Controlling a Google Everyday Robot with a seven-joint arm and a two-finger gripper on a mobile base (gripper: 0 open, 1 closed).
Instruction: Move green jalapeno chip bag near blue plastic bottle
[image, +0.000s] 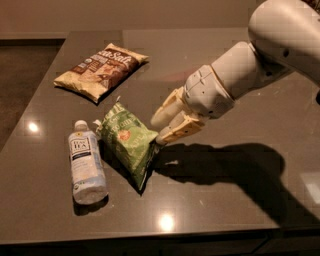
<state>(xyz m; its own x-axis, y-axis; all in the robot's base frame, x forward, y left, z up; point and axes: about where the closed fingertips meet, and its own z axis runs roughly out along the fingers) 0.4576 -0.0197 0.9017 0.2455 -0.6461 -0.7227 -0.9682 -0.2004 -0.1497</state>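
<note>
On the table, green jalapeno chip bag (127, 142): lies left of centre, crumpled and tilted, with its left edge just beside the blue plastic bottle (86, 162), perhaps touching it near the cap end.
Blue plastic bottle: on its side, cap pointing away from the front edge, label up.
Gripper (159, 130): at the bag's right edge, low over the table (225, 210). The jaws stand parted, nothing is seen between them, and the lower tip is at or against the foil.
Step in hand, as judged: placement looks done, and what remains is a clean withdrawal.
How to do it well: keep the jaws apart and back off up and to the right, along the arm's (240, 70) own line, so that no tip drags the foil.
Risk: the bag is light and springy, so a snagged crimp could pull it away from the bottle or nudge the bottle into rolling.
Surroundings: a larger tan-and-brown chip bag (102, 70) lies well behind, clear of the exit path.
</note>
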